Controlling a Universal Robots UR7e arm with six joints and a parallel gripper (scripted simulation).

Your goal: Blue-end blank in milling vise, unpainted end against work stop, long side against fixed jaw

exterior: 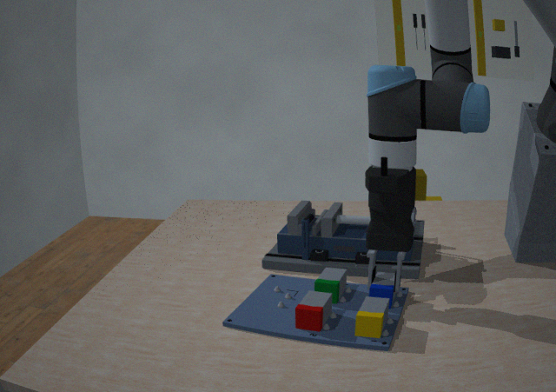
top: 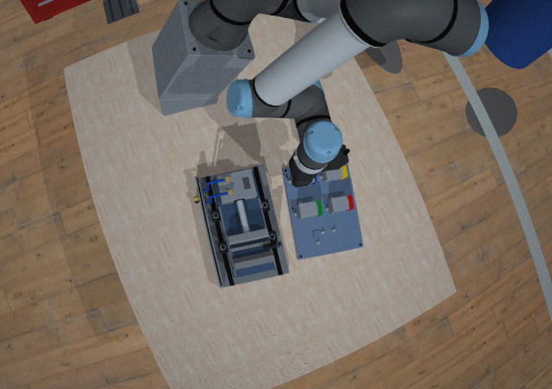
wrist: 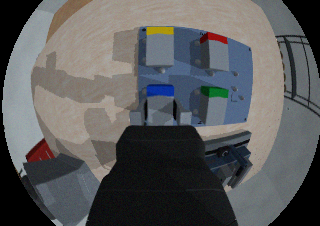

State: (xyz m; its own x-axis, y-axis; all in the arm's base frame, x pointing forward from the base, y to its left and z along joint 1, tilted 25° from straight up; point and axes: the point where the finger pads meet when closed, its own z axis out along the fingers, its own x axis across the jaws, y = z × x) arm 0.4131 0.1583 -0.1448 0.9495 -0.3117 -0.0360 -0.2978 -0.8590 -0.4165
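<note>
Two jaws (exterior: 385,282) (wrist: 160,118) flank the blue-ended blank (exterior: 380,293) (wrist: 160,91), whether gripping I cannot tell; room separates the green-ended blank (top: 308,209) (exterior: 329,287) (wrist: 215,103).

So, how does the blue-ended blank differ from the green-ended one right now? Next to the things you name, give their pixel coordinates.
The blue-ended blank (exterior: 381,295) (wrist: 160,91) sits between the jaws; the green-ended blank (top: 309,209) (exterior: 330,285) (wrist: 215,106) stands outside them.
From above, the arm hides most of the blue-ended blank, while the green-ended blank shows plainly.
Both have grey bodies and are at the plate (top: 329,247) (exterior: 255,315) (wrist: 240,111), painted ends pointing the same way.
</note>
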